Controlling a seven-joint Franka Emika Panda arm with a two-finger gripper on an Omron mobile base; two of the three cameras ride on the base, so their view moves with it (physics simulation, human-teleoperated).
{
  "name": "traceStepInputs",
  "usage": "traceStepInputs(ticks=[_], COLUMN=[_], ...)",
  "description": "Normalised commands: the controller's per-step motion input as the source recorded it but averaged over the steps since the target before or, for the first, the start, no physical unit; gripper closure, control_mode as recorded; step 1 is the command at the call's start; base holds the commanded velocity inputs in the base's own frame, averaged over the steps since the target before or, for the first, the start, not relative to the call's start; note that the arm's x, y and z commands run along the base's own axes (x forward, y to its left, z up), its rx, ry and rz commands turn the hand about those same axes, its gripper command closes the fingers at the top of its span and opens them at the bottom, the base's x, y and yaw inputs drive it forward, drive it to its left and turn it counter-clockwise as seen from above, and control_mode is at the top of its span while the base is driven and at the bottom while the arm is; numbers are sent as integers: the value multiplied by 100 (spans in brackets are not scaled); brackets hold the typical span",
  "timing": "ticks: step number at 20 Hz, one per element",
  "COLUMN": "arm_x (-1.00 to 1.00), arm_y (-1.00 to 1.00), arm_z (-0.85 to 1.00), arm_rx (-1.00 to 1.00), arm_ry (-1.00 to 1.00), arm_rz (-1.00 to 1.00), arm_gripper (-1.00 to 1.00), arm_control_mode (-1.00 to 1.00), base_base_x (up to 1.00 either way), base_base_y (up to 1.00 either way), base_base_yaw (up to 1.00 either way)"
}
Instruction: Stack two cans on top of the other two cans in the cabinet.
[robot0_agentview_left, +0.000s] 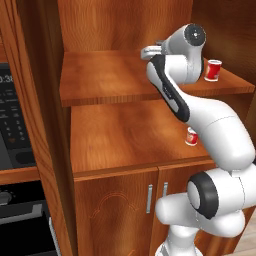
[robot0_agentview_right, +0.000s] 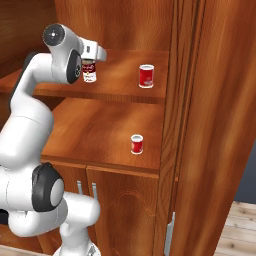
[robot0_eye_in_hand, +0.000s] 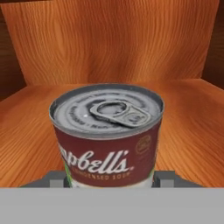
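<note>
above the upper shelf board of the large reddish-brown wooden cabinet (robot0_agentview_right: 125, 85), a small can with a dark red upper half, a white lower half and a silver pull-tab lid (robot0_eye_in_hand: 107, 135) is upright between the fingers of the two-finger gripper (robot0_eye_in_hand: 111, 179), above another can that stands on the board. the hand view shows its cursive white lettering and a small round seal on the red band, and the grey finger tips (robot0_eye_in_hand: 56, 178) flank its base on either side. whether the jaws press the can or stand just off it cannot be told. from the right base view the can under it sits partly hidden behind the white arm's wrist.

further right on that shelf, well apart, stands a plain red cylindrical can with a white rim (robot0_agentview_right: 146, 76), upright and alone; from the left base view it (robot0_agentview_left: 213, 70) peeks out beside the arm's dark round joint.

on the lower, wider shelf board stands a small red can with a yellowish label patch (robot0_agentview_right: 136, 144), near the front right; in the left base view it (robot0_agentview_left: 191, 136) is half covered by the arm's white link.

the cabinet's boards are smooth, glossy, with wavy grain. below them are two lower doors with slim metal handles (robot0_agentview_left: 149, 198). left of the cabinet stands a black oven (robot0_agentview_left: 15, 125) with a keypad.
</note>
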Motion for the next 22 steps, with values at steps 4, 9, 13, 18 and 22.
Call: traceStepInputs(ticks=[4,9,13,18,22], arm_x=[0,0,-12,-28,-38], arm_y=[0,0,0,0,0], arm_z=[0,0,0,-1,-7], arm_rx=[0,0,0,0,0], arm_ry=[0,1,0,0,-1], arm_rz=[2,0,0,0,0], arm_gripper=[-100,-100,-100,-100,-100], arm_control_mode=[-100,-100,-100,-100,-100], base_base_x=[0,0,0,0,0], base_base_y=[0,0,0,0,0], base_base_yaw=[0,0,0,0,0])
